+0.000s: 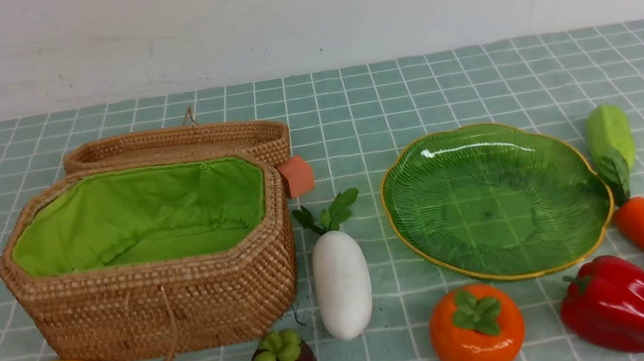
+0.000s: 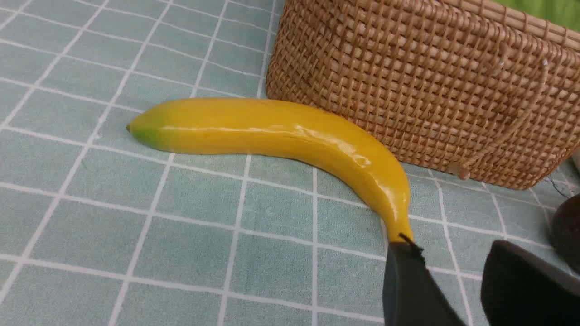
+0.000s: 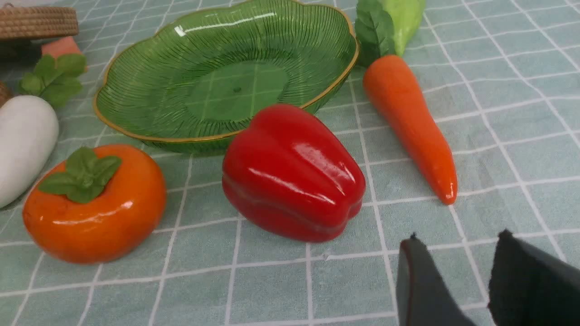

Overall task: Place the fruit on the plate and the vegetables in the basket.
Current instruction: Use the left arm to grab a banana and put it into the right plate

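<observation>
Black left end effector [image 2: 451, 244] and right end effector [image 3: 458, 235] part-open, both empty

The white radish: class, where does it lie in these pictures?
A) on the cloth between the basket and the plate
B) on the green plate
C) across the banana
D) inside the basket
A: the white radish lies on the checked cloth, with the basket to its left and the plate to its right.
</observation>
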`<action>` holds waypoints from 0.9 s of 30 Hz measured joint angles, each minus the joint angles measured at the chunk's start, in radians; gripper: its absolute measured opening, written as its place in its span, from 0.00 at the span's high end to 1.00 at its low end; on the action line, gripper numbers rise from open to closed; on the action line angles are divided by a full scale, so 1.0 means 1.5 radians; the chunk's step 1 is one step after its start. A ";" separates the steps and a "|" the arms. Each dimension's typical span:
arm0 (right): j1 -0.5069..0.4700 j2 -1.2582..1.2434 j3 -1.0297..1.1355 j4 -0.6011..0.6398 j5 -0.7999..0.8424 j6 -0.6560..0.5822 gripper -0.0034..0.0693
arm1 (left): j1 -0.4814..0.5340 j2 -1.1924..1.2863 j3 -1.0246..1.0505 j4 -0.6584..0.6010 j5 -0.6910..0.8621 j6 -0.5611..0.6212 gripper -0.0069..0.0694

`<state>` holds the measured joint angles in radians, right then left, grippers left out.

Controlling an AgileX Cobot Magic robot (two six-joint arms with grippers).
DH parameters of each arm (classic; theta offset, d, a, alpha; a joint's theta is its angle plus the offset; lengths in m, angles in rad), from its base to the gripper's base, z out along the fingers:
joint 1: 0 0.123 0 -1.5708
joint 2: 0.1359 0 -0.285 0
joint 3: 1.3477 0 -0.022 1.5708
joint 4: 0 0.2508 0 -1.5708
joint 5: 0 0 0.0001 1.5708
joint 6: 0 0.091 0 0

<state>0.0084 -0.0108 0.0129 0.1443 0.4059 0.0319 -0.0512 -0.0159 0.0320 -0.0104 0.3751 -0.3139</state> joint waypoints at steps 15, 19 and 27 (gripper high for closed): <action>0.000 0.000 0.000 0.000 0.000 0.000 0.62 | 0.000 0.000 0.000 0.000 0.000 0.000 0.60; 0.000 0.000 0.000 0.000 0.000 0.000 0.62 | 0.000 0.000 0.000 0.000 0.000 0.000 0.60; 0.000 0.000 0.000 0.000 0.000 0.000 0.62 | 0.000 0.000 0.000 0.000 -0.015 -0.004 0.60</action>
<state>0.0084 -0.0108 0.0129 0.1443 0.4059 0.0319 -0.0512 -0.0159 0.0320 -0.0102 0.3521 -0.3200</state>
